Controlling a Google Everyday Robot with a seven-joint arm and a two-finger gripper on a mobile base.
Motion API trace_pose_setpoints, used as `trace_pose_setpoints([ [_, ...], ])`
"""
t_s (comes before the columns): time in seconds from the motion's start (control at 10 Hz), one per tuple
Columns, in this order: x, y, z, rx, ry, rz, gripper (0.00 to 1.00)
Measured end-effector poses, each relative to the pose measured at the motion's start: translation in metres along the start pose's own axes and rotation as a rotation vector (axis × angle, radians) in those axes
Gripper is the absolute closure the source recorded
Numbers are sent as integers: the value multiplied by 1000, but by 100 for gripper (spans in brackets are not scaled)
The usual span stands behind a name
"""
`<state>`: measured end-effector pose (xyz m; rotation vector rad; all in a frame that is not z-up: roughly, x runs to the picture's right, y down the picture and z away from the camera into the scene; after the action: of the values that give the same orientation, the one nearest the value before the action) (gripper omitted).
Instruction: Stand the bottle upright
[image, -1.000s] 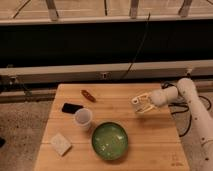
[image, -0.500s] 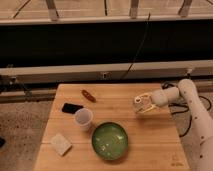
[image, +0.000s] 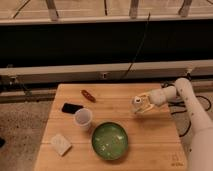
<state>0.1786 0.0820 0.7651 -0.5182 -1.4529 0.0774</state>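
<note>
- Jaws looked pinched on the bottle (image: 136, 103). The gripper (image: 141, 106) sat over the right half of the tabletop, nearer the far edge than the near edge.
- The bottle read as a whitish lump at the fingertips. I couldn't tell its tilt, or whether its base touched the wood.
- The arm (image: 176, 94) came in across the right edge of the wooden table (image: 150, 147), wrist pointing left.
- Nearest neighbour was the green bowl (image: 109, 140) by the near edge, left of the gripper and apart from it.
- The white paper cup (image: 83, 119) stood just beside the bowl's far-left rim.
- Further left were a black phone (image: 72, 107) and a reddish-brown item (image: 88, 95) toward the far edge.
- A pale sponge (image: 60, 144) lay near the near-left corner.
- Risk: releasing with the base not flat would probably tip a slim bottle, and it could roll off the right edge.
- Risk: if the grip is off-centre, the bottle may pivot as the jaws loosen.
- Risk: a leftward sweep on retreat could clip the bowl's rim.
</note>
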Motion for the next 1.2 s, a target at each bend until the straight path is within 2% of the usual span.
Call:
trace_pose_setpoints([
  [0.1, 0, 1, 2, -15, -7, -2, 100],
  [1.1, 7, 7, 2, -40, -11, 12, 100],
  [1.2, 11, 9, 9, -46, -15, 22, 100],
])
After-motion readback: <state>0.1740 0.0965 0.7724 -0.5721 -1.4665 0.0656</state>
